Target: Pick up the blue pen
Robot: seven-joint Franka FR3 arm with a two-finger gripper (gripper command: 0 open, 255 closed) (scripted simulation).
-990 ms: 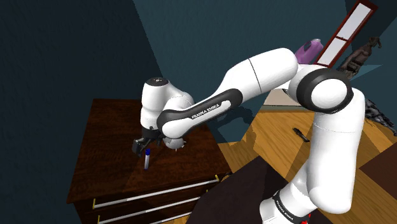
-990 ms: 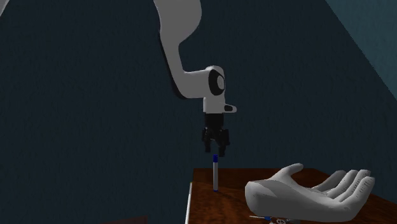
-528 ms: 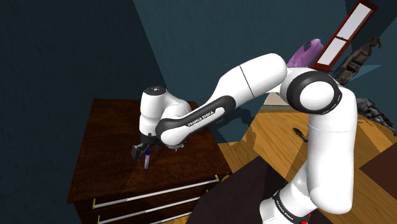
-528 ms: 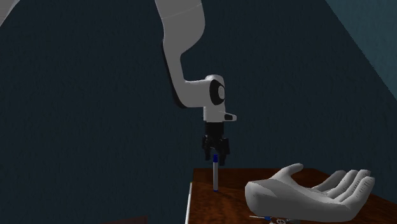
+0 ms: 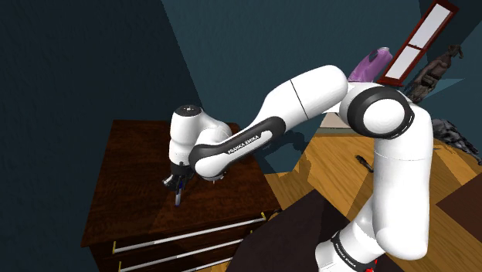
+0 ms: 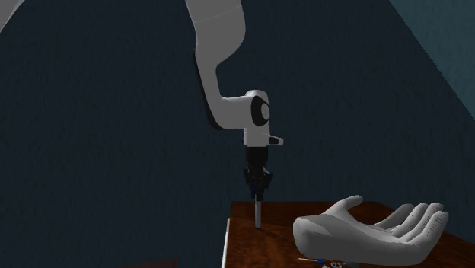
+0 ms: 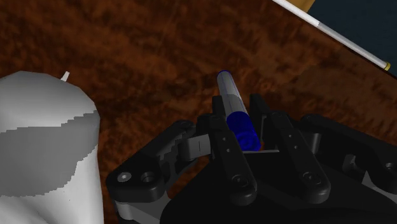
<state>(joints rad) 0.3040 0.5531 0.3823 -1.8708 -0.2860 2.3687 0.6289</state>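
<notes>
The pen (image 6: 258, 213) stands upright on the dark wooden dresser top (image 5: 131, 170), near its edge. It has a grey barrel and a blue upper end (image 7: 240, 124). My black gripper (image 6: 258, 181) comes straight down from above and is shut on that blue upper end. In the wrist view the two fingers (image 7: 222, 137) clasp the blue part from both sides, with the grey barrel (image 7: 227, 89) pointing away towards the wood. In the shoulder view the gripper (image 5: 177, 184) sits over the pen (image 5: 178, 198) near the front edge of the dresser.
A large white hand sculpture (image 6: 365, 228) lies palm up on the dresser, close beside the pen, and also appears as the hand sculpture (image 7: 44, 146) next to the gripper. Drawer fronts with metal handles (image 5: 193, 232) face the shoulder view's bottom. A dark wall stands behind.
The gripper came down over the pen's top, and its fingers have closed from wide open onto the blue end. The pen stays upright in the same spot.
</notes>
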